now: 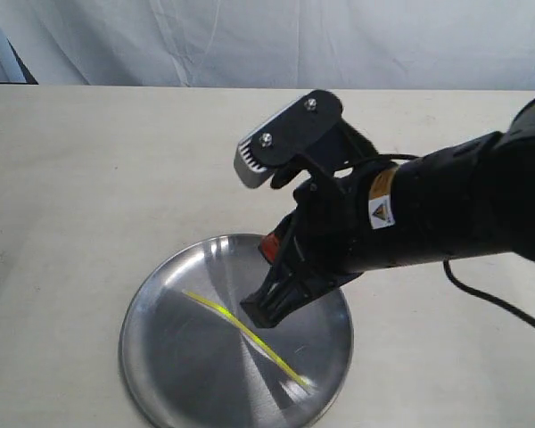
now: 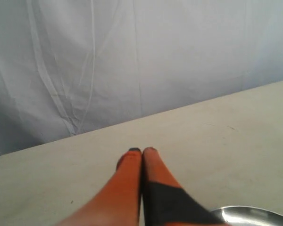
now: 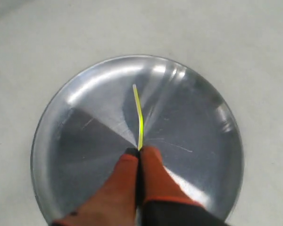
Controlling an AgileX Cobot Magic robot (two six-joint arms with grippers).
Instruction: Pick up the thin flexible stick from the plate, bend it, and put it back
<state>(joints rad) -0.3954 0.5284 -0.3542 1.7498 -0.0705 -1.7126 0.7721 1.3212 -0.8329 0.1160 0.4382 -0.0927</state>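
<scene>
The round steel plate (image 1: 169, 357) lies on the pale table near the front. The thin yellow-green stick (image 1: 209, 305) runs slantwise across the plate. My right gripper (image 1: 254, 314) comes down over the plate's middle, its orange fingers pressed together above the stick. In the right wrist view the stick (image 3: 139, 117) lies partly hidden behind the tips of the right gripper (image 3: 139, 151) and points across the plate (image 3: 75, 141). My left gripper (image 2: 142, 150) is shut with nothing in it, off the plate, whose rim (image 2: 254, 213) shows at one corner of its view.
A white cloth backdrop (image 1: 267, 40) hangs behind the table's far edge. The black right arm with its grey camera block (image 1: 285, 138) stands over the plate's right side. Bare tabletop (image 1: 98, 178) surrounds the plate.
</scene>
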